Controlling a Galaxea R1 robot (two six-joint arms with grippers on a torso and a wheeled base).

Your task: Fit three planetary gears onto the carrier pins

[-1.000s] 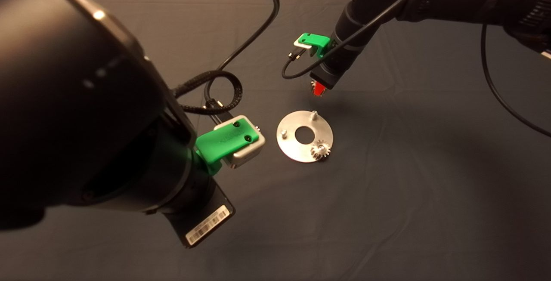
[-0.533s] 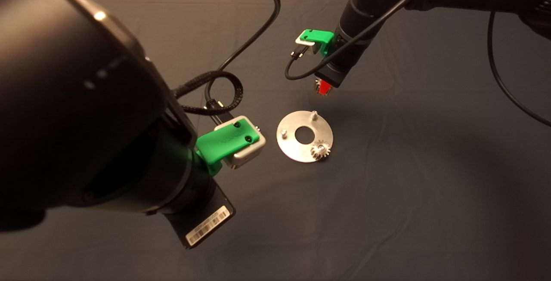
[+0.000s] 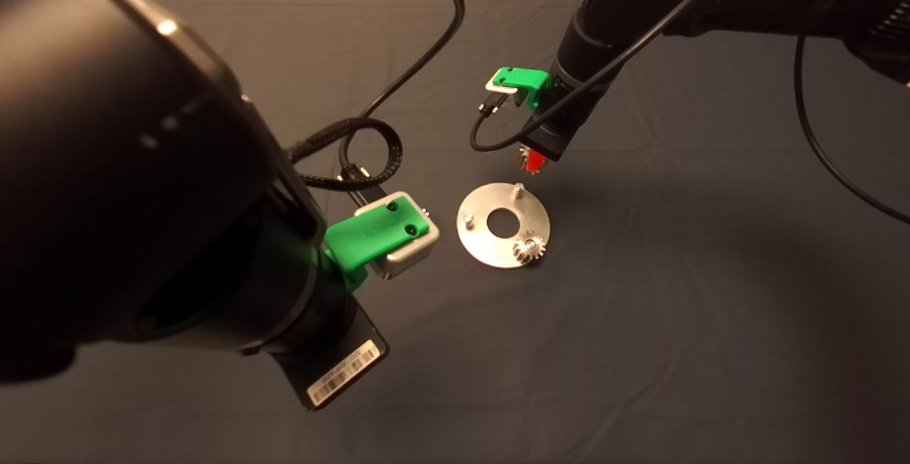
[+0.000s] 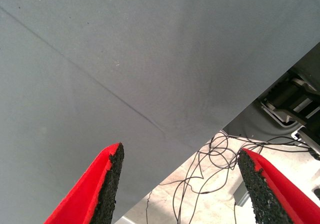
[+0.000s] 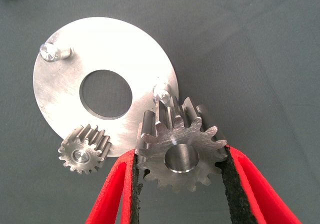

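I count two gears and three pins: one gear (image 5: 82, 154) sits on the near pin of the disc (image 3: 478, 240). My right gripper (image 5: 182, 184) clamps the second gear (image 5: 181, 151) above the far pin (image 5: 161, 92). My left gripper (image 4: 180, 184) hangs half open, left of the disc.

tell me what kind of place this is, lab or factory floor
Probably a robotics lab bench: a dark mat as work surface, loose cables on the floor beyond its edge, and a carrier disc laid out for gear fitting.

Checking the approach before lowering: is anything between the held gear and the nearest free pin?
Nothing visible. The right end effector holds the gear just short of the bare pin; the mounted gear sits off to the side.
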